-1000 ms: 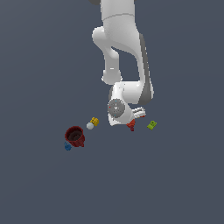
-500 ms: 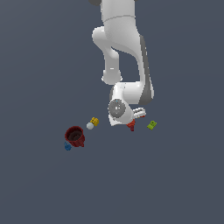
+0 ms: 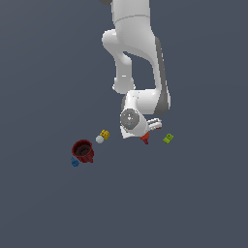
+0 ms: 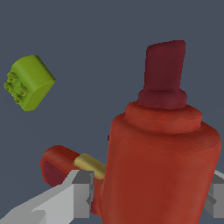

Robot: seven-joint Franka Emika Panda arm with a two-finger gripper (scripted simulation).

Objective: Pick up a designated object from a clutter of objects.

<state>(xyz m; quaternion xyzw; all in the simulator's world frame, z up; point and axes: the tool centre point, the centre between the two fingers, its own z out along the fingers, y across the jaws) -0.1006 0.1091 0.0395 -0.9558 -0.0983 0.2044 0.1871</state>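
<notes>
The red tool (image 4: 162,162) looks like smooth matt plastic with a dull brassy yellow band (image 4: 89,164) on its handle. The green block (image 4: 28,82) is matt plastic too, studded on one face. The gripper's fingers (image 4: 70,199) are plain flat grey.
</notes>
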